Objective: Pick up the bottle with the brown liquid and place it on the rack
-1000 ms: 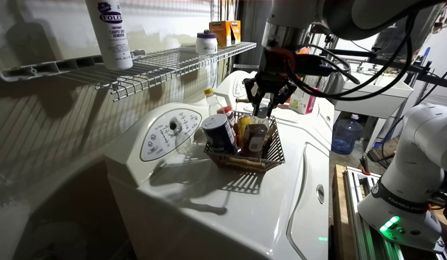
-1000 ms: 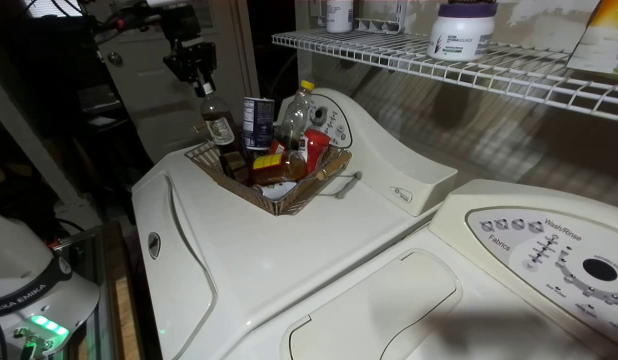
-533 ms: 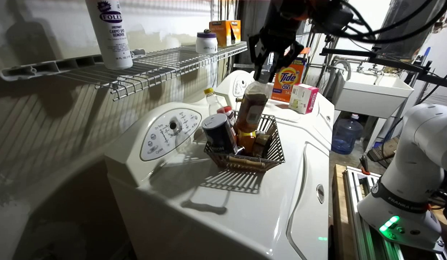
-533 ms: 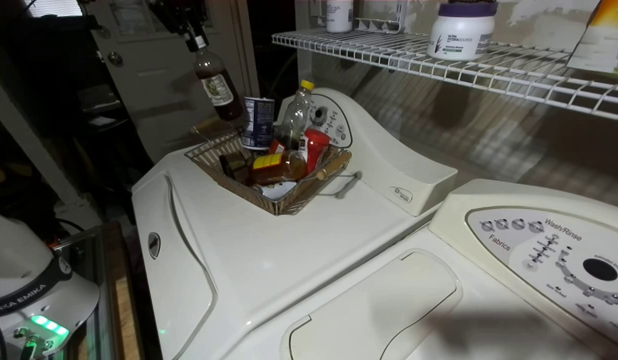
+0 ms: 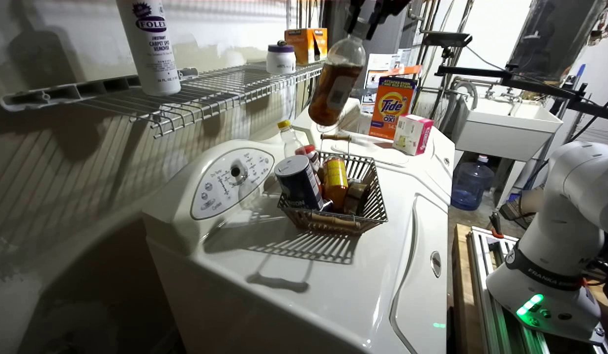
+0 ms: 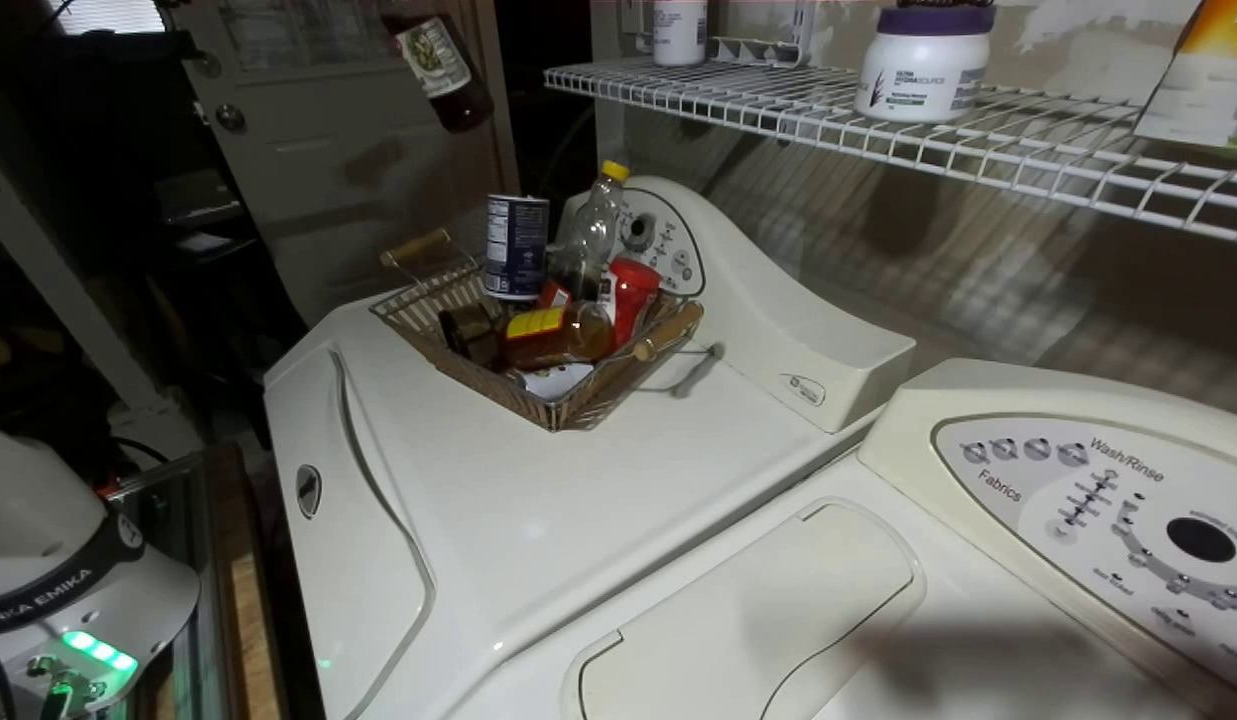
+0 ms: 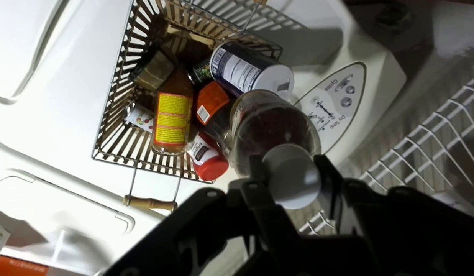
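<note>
The bottle (image 5: 337, 88) of brown liquid hangs tilted in the air above the wicker basket, clear of it. In an exterior view its label and lower part (image 6: 441, 65) show at the top edge, and its top is cut off. My gripper (image 5: 361, 27) is shut on the bottle's neck just at the white cap. In the wrist view the gripper (image 7: 290, 165) has a finger on each side of the cap, with the bottle body (image 7: 271, 122) beyond. The rack (image 5: 225, 96) is the white wire shelf on the wall, also in an exterior view (image 6: 878, 145) and in the wrist view (image 7: 424, 145).
On the rack stand a white spray bottle (image 5: 154, 54), a purple-lidded jar (image 5: 281, 60) and an orange box (image 5: 306, 45). The basket (image 5: 375, 196) on the white dryer holds a dark canister (image 5: 298, 182), a yellow-capped bottle (image 5: 289, 140) and other jars. A Tide box (image 5: 392, 105) stands behind.
The bottle has been lifted up out of the basket in the gripper and now hangs well above it. The basket and the things on the rack have not moved.
</note>
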Controlling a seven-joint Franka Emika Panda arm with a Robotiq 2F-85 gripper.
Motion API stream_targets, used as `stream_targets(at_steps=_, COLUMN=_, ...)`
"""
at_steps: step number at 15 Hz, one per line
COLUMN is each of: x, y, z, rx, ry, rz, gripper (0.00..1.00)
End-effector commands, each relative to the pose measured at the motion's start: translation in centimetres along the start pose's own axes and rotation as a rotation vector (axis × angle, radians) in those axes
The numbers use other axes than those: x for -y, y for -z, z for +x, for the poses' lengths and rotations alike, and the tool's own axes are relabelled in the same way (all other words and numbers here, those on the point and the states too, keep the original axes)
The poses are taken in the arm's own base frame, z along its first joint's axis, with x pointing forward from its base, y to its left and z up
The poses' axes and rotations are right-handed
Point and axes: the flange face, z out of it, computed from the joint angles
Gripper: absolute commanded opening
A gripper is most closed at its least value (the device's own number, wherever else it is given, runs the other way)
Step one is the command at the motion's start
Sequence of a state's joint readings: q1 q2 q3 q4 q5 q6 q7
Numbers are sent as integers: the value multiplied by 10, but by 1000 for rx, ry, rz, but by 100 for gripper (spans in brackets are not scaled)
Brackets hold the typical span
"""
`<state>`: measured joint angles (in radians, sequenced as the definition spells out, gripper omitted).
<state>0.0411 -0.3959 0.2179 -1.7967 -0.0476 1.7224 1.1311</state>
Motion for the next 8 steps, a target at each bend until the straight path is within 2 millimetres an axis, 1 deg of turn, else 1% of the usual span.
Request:
stream_targets(at_steps=1, x=3, y=7, z=4, rx=-2, ry=1, rz=7, gripper=36)
stream_targets(at_steps=2, x=5, y=8, z=6, rx=-1, ry=1, rz=9, gripper=36)
stream_targets(at_steps=7, x=10, y=0, z=10, rx=8, ry=3, rz=-1, gripper=36)
stream_targets(at_steps=8, x=10, y=0, z=10, rx=8, ry=3, rz=-1, gripper=11)
